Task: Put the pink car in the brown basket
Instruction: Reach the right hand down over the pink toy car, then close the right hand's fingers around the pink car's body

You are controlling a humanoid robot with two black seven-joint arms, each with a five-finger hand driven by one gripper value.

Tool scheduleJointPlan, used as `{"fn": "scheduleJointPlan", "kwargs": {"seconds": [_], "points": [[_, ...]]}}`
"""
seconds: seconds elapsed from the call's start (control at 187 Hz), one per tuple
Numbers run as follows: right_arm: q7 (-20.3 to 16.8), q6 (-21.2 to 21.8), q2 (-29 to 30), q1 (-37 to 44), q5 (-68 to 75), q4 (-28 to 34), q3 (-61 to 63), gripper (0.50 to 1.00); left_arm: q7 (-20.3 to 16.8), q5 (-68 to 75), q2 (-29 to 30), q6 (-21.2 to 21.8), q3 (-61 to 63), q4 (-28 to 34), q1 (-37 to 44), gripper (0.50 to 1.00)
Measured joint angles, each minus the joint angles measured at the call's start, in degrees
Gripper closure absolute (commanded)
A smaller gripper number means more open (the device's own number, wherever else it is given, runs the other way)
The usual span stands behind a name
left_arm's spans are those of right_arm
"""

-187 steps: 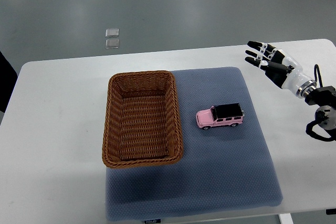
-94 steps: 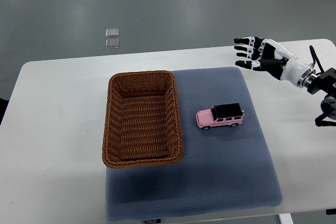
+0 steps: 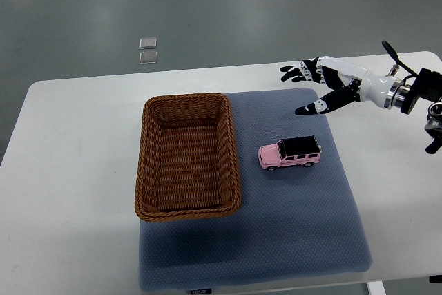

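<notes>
Your small pink toy car (image 3: 290, 153) sits untouched on the blue-grey mat (image 3: 304, 226), beside the empty brown wicker basket (image 3: 187, 157). Your right hand (image 3: 320, 86) hovers above, fingers spread; everything remains.

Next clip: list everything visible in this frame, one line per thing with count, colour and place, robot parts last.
pink car: one, pink with black roof, on the mat right of the basket
brown basket: one, brown wicker, holding nothing, on the mat's left edge
mat: one, grey-blue, centre of the table
table: one, white, under everything
floor plates: two, small, pale, on the grey floor beyond the table
right hand: one, black and white, fingers spread, above the mat's far right corner, holding nothing
</notes>
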Motion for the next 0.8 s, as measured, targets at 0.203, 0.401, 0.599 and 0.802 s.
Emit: {"fn": "scheduleJointPlan", "kwargs": {"seconds": [0.203, 0.401, 0.599, 0.802], "points": [[1.3, -2.8, 0.1, 0.1, -8.9, 1.7, -2.9, 0.587, 0.0, 0.0, 0.0, 0.0, 0.0, 0.0, 0.0, 0.5], [2.5, -6.7, 0.3, 2.0, -14.2, 2.9, -8.3, 0.591, 0.0, 0.0, 0.0, 0.0, 0.0, 0.0, 0.0, 0.5], [4.3, -14.3, 0.9, 3.4, -19.0, 3.1, -15.6, 0.593, 0.0, 0.0, 0.0, 0.0, 0.0, 0.0, 0.0, 0.5], [5.7, -17.9, 1.0, 3.7, -21.4, 3.1, -19.0, 0.597, 0.0, 0.0, 0.0, 0.0, 0.0, 0.0, 0.0, 0.5]]}}
